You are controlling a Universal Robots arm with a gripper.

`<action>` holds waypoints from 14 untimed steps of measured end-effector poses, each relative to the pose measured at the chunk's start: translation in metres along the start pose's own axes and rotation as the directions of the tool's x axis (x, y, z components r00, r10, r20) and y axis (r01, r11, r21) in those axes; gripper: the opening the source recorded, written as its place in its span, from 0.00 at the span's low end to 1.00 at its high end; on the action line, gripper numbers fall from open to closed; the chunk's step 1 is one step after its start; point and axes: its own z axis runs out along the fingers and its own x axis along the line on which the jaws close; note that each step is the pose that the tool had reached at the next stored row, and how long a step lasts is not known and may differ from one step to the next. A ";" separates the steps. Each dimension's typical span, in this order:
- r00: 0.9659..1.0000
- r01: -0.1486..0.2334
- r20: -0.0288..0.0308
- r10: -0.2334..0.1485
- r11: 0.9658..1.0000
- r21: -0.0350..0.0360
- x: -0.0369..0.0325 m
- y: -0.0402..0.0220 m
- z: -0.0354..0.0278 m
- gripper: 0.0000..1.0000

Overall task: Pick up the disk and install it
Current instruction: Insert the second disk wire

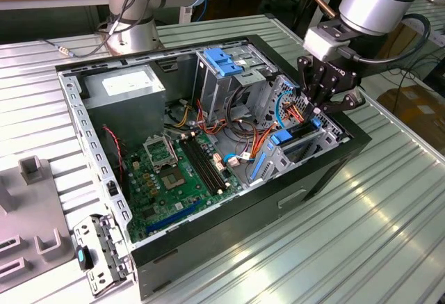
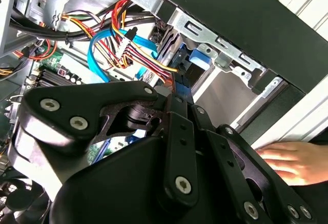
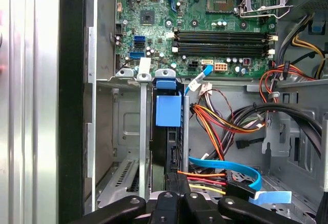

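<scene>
Exterior view, right of centre: I see my hand (image 1: 321, 106) closed at the end of the disk (image 1: 300, 131), which stands upright in the computer case's (image 1: 208, 245) drive bay.

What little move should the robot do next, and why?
Probably ease the disk slightly deeper into the drive bay. The disk stands on edge between the bay's metal guides, and the pincer looks shut on itself at the disk's near end, so it seems not fully seated.
</scene>
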 end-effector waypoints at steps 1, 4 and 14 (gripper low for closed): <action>1.000 0.000 0.000 0.000 1.000 0.000 0.0000 0.0006 0.0000 0.11; 1.000 0.000 0.000 0.000 1.000 0.000 -0.0001 0.0038 0.0000 0.11; 1.000 0.000 0.000 0.000 1.000 0.000 -0.0003 0.0140 0.0002 0.11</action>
